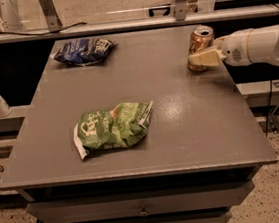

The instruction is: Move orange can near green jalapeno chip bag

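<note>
- Orange and shiny, the orange can [201,40] stands up straight at the edge of the grey table [191,127], right at the tip of the gripper [205,58].
- The gripper is pale cream, at the end of a white arm [257,44] that comes in from the side. It sits low against the can and looks like it touches it.
- The gripper is partly open around the can, but I cannot tell if it is holding it.
- The can is stiff metal, smooth and a bit slippery. I think it is light if empty and heavier if full, but I cannot tell which. It is tall and thin, so it may tip over if it is pushed up high.
- The best place to hold it is around the middle of its round side, not the silver top.
- The green jalapeno chip bag [113,126] lies flat and crumpled, well away from the gripper, out across the table toward the front edge. It is soft, so the can should go down beside it, not on it.
- A dark blue chip bag [83,50] also lies well apart from the gripper, at the far back corner.
</note>
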You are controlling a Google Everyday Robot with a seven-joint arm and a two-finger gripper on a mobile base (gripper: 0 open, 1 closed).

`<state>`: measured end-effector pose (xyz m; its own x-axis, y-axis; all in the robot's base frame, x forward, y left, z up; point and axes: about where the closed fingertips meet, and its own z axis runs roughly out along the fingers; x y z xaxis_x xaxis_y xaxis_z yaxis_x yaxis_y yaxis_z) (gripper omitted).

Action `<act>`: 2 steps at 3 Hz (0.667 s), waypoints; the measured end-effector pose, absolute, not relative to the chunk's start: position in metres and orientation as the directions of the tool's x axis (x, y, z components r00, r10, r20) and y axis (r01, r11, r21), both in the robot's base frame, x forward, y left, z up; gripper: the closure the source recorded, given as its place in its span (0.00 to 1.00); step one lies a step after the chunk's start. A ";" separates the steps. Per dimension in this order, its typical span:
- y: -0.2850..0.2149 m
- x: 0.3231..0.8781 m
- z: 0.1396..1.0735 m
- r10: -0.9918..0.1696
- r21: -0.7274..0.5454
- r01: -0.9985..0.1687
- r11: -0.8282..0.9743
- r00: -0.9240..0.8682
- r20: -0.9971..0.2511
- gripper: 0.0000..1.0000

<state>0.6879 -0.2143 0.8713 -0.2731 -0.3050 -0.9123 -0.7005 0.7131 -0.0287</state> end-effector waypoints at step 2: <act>-0.199 0.646 0.909 -0.302 -0.021 -0.733 0.680 -0.254 -0.919 1.00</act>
